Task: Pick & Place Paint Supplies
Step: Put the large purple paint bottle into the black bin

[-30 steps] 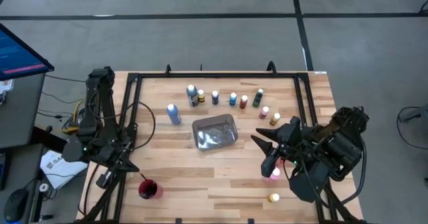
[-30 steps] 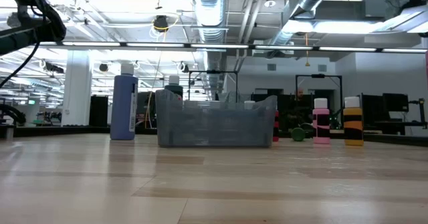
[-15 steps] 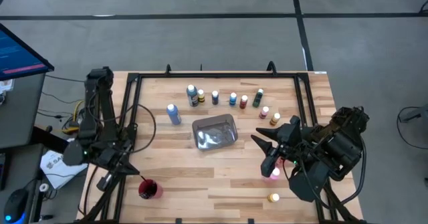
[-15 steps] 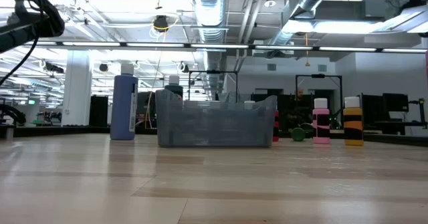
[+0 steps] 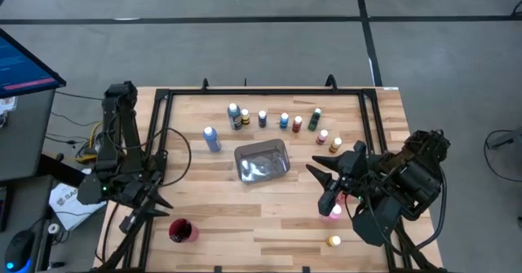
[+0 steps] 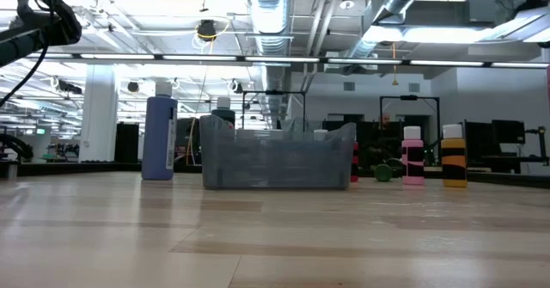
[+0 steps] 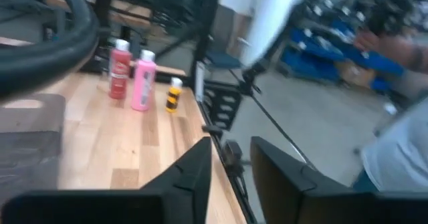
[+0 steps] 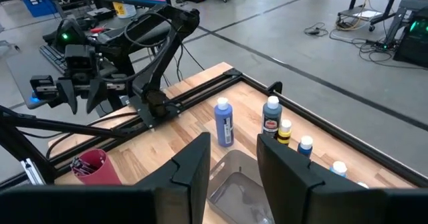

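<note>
Small paint bottles stand upright in a row at the table's far side, with a blue bottle to their left. A pink bottle and a yellow one stand near the right front. The red cup stands near the left front with thin dark things inside it. My left gripper is open, level and just left of the cup, nothing between its fingers. My right gripper hangs open high over the pink bottle, holding nothing.
A grey plastic tray sits at the table's middle; in the low view it stands as a tray between the blue bottle and the pink one. A black frame rail runs along the left edge. Bare wood lies in front of the tray.
My left gripper has opened beside the red cup without leaving its place. My right arm has kept still, and no bottle has moved.
</note>
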`<state>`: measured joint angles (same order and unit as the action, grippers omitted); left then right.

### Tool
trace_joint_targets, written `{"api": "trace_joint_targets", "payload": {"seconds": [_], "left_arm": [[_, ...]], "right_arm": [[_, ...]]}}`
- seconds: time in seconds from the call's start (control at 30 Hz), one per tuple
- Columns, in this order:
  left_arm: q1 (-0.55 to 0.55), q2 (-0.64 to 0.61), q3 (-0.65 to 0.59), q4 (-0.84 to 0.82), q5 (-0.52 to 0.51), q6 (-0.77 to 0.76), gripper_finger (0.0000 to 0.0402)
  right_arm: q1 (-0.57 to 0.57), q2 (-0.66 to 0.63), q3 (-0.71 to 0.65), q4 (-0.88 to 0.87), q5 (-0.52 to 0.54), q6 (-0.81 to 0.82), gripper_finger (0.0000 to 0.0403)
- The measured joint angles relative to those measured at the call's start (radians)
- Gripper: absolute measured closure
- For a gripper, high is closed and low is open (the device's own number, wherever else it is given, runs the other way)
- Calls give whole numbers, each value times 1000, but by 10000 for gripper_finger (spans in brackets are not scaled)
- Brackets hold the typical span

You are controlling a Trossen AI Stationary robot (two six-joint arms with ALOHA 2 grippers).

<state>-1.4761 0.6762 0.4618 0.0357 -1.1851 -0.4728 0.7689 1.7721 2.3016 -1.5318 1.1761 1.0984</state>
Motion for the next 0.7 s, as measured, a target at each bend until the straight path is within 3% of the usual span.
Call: {"api": "trace_joint_targets", "payload": {"seconds": [0.13, 0.43, 0.57, 0.7], "left_arm": [[37, -5, 24, 62, -91, 29, 271], [255, -46, 222, 72, -119, 238, 243], [347, -83, 304, 71, -21, 362, 243], [404, -134, 350, 68, -10, 467, 243]], "right_arm": [[-6, 0, 0, 0, 0, -7, 284], [-69, 0, 0, 0, 0, -81, 284], [-99, -10, 0, 0, -6, -274, 284], [-135, -84, 0, -2, -98, -465, 286]]}}
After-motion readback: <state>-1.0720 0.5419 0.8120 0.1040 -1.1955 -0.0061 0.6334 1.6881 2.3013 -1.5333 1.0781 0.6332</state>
